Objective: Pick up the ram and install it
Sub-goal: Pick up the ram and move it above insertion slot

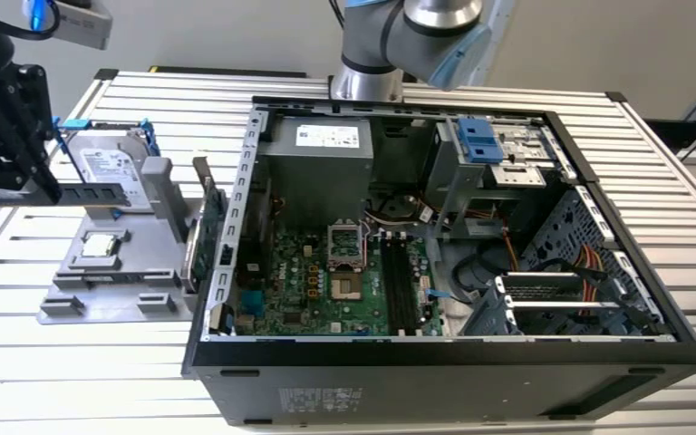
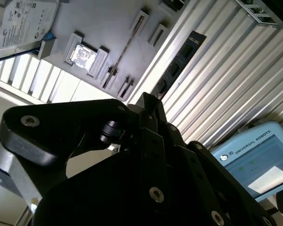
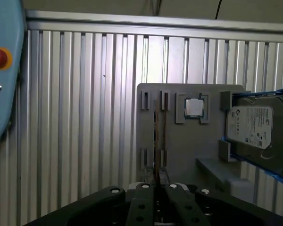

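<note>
From the exterior view's left: my gripper [image 1: 22,192] is closed tight on the ram [image 1: 91,193]. The stick is held level in the air near the left edge of the bench [image 1: 82,372], over the grey parts holder [image 1: 106,272]. The holder carries a hard drive [image 1: 115,170] and a processor chip [image 1: 102,243]. To the right, an open computer case [image 1: 590,353] sits mid-bench, with its black slots [image 1: 399,283] well apart from the ram. The bench is ribbed aluminium, with a plain pale wall [image 1: 638,45] behind.

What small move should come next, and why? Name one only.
Probably carry the ram toward the exterior view's right, over to the black memory slots in the open case. The gripper holds the stick around its middle, lifted off the gray holder, and the slots lie well away from it.
</note>
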`<state>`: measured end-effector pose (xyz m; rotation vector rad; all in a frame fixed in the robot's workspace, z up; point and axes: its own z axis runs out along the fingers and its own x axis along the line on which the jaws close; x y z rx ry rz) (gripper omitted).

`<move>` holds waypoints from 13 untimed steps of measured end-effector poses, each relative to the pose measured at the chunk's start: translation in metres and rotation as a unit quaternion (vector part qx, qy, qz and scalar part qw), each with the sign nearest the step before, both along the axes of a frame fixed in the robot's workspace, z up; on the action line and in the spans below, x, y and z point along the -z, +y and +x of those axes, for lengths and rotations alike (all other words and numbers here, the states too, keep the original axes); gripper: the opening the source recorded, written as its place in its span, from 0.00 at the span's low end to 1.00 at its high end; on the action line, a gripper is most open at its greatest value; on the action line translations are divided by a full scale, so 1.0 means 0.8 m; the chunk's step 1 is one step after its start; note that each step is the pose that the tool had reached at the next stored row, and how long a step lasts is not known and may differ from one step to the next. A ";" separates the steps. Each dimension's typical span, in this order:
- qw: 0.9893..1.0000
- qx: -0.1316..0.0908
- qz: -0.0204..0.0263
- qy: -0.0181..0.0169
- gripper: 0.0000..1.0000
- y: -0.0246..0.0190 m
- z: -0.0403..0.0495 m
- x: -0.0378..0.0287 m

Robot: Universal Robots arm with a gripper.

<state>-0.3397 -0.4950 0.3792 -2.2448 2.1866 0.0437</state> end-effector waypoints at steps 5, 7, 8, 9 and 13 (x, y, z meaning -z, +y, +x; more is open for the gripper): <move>1.000 0.000 0.000 0.001 0.00 0.0000 0.006 0.0000; 1.000 0.000 0.000 0.001 0.00 0.0000 0.007 0.0001; 1.000 0.000 0.000 0.001 0.00 0.0000 0.008 0.0000; 1.000 0.000 0.000 0.001 0.00 0.0000 0.009 0.0000; 1.000 0.000 0.000 0.001 0.00 0.0000 0.012 0.0000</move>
